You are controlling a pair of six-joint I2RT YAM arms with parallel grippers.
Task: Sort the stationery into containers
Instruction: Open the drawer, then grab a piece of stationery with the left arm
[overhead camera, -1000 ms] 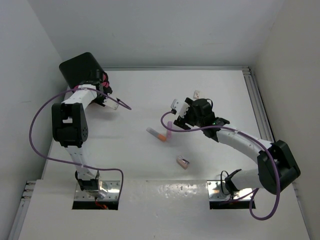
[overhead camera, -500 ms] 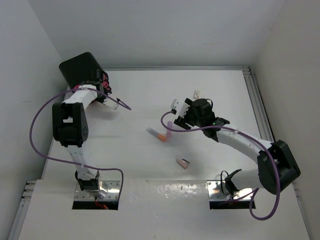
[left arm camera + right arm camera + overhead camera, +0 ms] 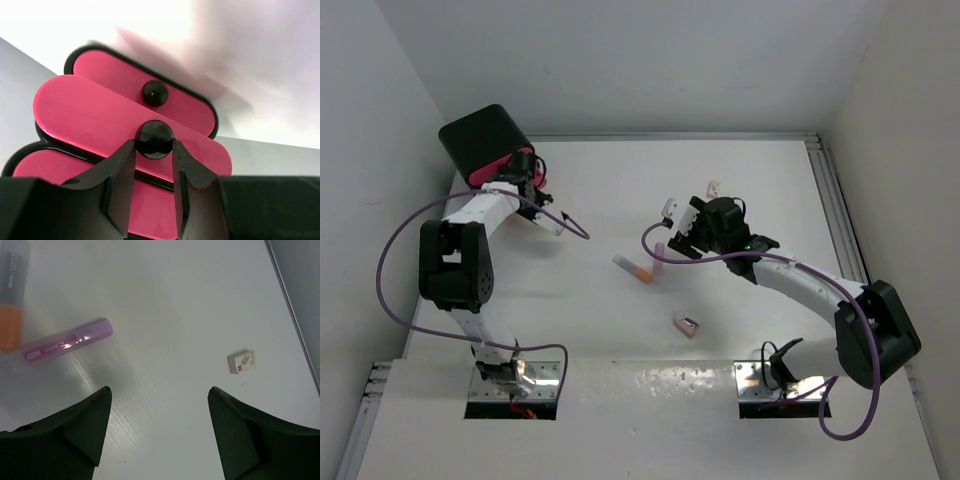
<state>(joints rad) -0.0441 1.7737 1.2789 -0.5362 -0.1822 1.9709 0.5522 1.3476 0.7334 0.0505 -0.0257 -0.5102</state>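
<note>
- White walls are being seen around a white table (image 3: 770, 170), with both arms bolted at its near edge.
- At the far left corner, a glossy black cabinet (image 3: 478, 135) is being shown with its pink drawers facing the table.
- In the left wrist view, the middle drawer (image 3: 90, 112) is being seen standing forward of the upper drawer (image 3: 110, 72) and the lower drawer (image 3: 40, 167).
- Its round black knob (image 3: 155, 136) is being clenched by the left gripper (image 3: 153, 144), with one finger pressed against each side of it.
- A purple cable (image 3: 382, 260) is being carried in a wide loop beside the left arm.
- Near the table's middle, an orange-and-white marker (image 3: 634, 268) and a lilac marker (image 3: 658, 258) are being left lying just beside each other, well apart from the cabinet.
- Nearer the front edge, a small pinkish block (image 3: 687, 324) is being left on its own.
- The right gripper (image 3: 159, 390) is being held spread wide above bare table, grasping nothing, with the lilac marker lying beyond the finger on the left of its wrist view.
- Further right, a small white eraser (image 3: 242, 361) is being left flat on the table, outside the other finger and toward the far edge.
</note>
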